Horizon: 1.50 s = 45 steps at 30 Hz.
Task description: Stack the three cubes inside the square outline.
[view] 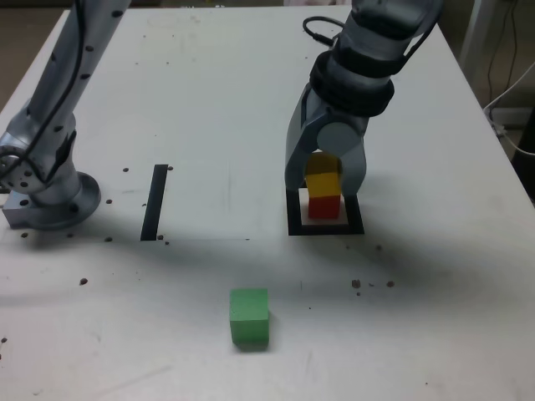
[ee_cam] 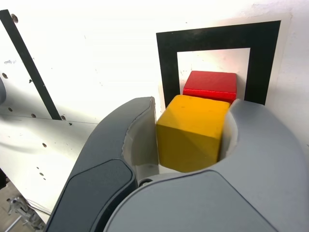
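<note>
Yellow cube (ee_cam: 193, 130); red cube (ee_cam: 211, 84); green cube (view: 249, 316), plain-faced; gripper (ee_cam: 193, 104) slightly parted around yellow.

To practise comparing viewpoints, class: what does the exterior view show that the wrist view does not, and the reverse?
Exterior view only: the green matte cube and the arm's grey round base.

Wrist view only: the red cube's top face, partly visible.

Both: the solid yellow cube between the grey curved gripper's jaws, the solid red cube, the black tape square outline and the straight black tape strip.
</note>
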{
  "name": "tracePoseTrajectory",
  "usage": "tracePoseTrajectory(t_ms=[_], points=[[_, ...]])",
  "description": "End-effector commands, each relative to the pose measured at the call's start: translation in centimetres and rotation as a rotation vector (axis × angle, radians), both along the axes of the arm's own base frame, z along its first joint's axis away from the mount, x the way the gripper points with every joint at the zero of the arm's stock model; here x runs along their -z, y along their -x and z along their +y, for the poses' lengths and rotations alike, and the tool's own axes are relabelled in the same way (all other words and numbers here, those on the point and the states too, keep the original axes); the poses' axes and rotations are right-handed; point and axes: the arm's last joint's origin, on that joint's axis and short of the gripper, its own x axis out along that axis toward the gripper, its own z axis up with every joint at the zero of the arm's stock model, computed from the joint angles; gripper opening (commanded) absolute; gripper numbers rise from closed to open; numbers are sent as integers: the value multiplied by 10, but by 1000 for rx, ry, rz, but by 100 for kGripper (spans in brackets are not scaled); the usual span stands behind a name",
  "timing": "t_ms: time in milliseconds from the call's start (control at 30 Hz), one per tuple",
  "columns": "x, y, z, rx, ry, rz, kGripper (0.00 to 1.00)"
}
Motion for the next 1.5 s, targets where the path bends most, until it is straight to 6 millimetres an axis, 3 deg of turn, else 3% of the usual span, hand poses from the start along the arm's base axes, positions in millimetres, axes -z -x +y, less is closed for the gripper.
tracePoseTrajectory(t_ms=[0, 133, 467, 733, 867, 1067, 1267, 1467], points=[[2, 0, -1, 4, 2, 8, 86], [2, 1, -1, 5, 2, 8, 99], [-11, 18, 1, 0, -10, -7, 99], [-60, 46, -8, 41, -49, -161, 99], [-92, 61, -24, 108, -60, -323, 99], [-125, 104, -55, 158, -55, -524, 99], [-142, 137, -66, 183, -6, -578, 99], [-139, 151, -66, 183, 21, -517, 99]])
